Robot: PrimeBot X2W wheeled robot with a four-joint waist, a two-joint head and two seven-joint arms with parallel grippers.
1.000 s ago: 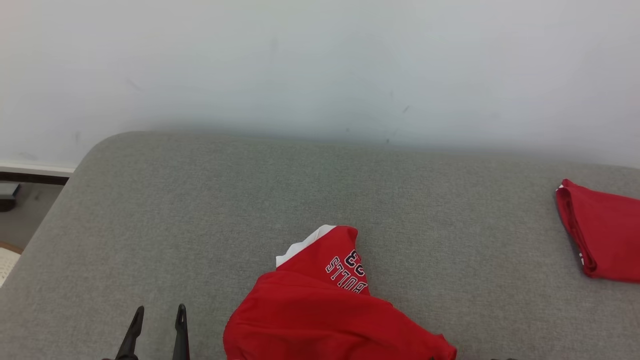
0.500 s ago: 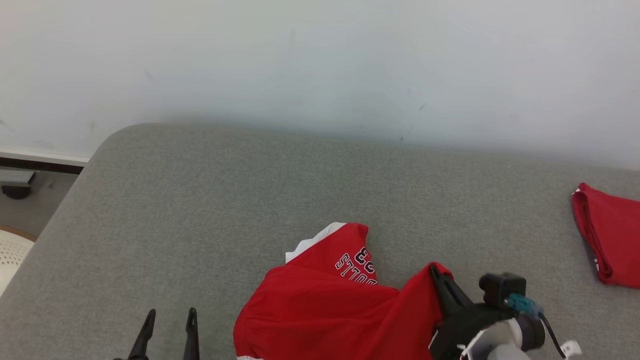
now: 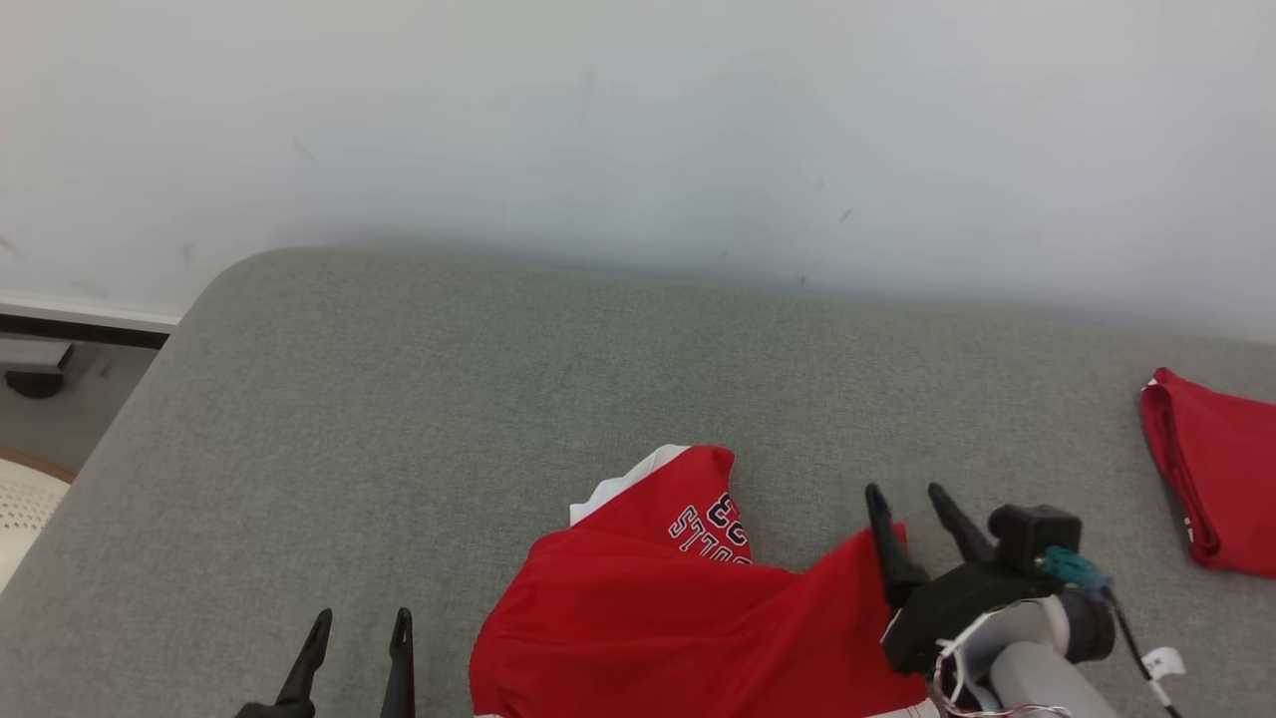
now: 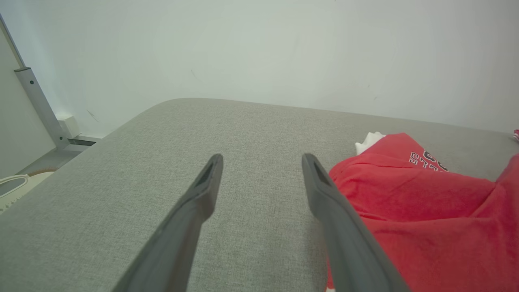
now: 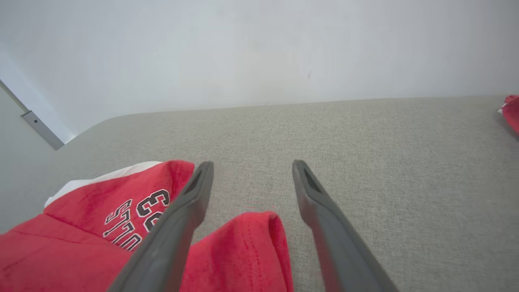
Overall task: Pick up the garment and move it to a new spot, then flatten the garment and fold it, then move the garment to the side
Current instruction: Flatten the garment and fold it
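A crumpled red garment [image 3: 678, 628] with white trim and dark lettering lies at the near edge of the grey padded surface [image 3: 498, 399]. My right gripper [image 3: 905, 491] stands open at its right edge, with the left finger over the cloth. In the right wrist view, a rolled red hem [image 5: 253, 247] lies low between the spread fingers of my right gripper [image 5: 251, 164], which do not pinch it. My left gripper [image 3: 361, 614] hangs open to the left of the garment, apart from it. In the left wrist view, the garment [image 4: 409, 202] lies beside the right finger of my left gripper [image 4: 262, 157].
A second red garment [image 3: 1211, 474], folded, lies at the far right of the surface, its edge also showing in the right wrist view [image 5: 511, 109]. A pale wall [image 3: 638, 130] rises behind. At left the surface rounds off to the floor, where a white perforated object [image 3: 20, 509] sits.
The right gripper came up into view shut on the garment's right edge, then opened and let the edge drop. The left gripper has stayed open. The camera shifted slightly.
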